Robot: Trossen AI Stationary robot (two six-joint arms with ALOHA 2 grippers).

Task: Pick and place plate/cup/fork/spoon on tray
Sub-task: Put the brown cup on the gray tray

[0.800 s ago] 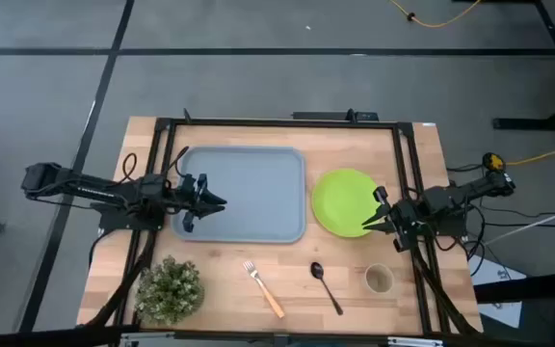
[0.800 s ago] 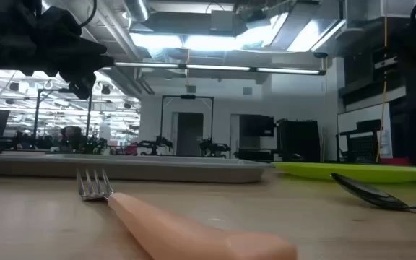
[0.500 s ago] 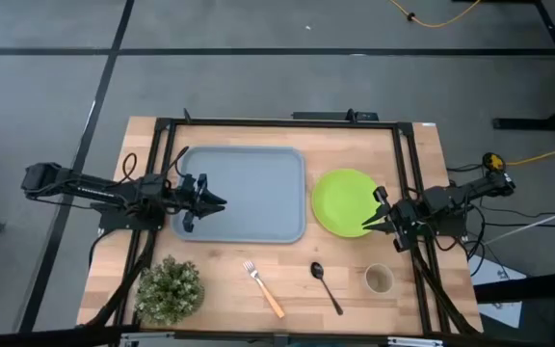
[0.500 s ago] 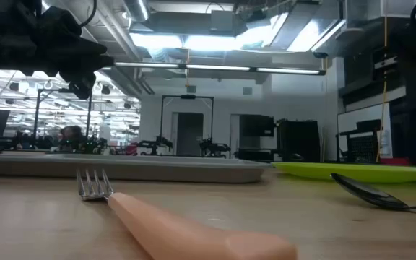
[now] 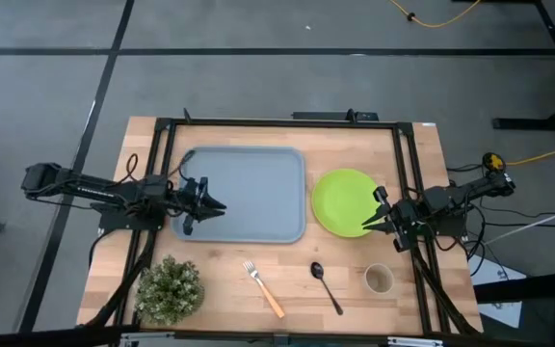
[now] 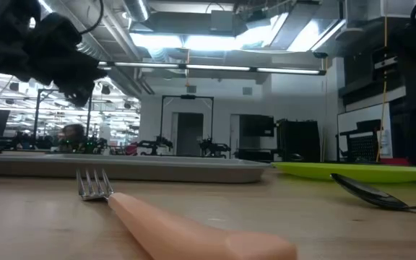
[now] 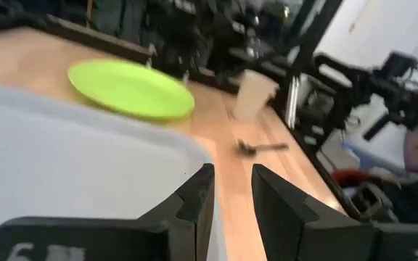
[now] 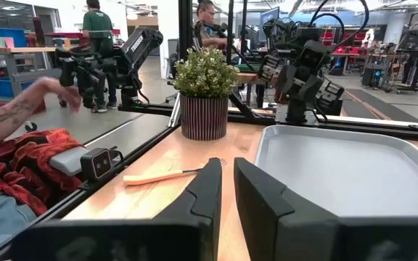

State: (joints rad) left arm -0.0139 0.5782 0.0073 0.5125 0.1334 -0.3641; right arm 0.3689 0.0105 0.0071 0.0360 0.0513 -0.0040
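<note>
The grey-blue tray lies at the table's far left, with the lime-green plate flat on the wood to its right. Along the near edge lie the orange-handled fork, the dark spoon and the beige cup. My left gripper hovers over the tray's left part, fingers a little apart with nothing between them. My right gripper stands level at the plate's near right rim, pointing left, with a thin gap between its fingers. It is well above the plate, not touching it.
A potted plant stands at the near left corner, left of the fork. A black frame runs around the work area. A person's arm and a red cloth show just off the table's near side.
My left arm has stirred slightly above the tray: its outline in the low view has shifted a little. The tableware and my right gripper have stayed where they were.
</note>
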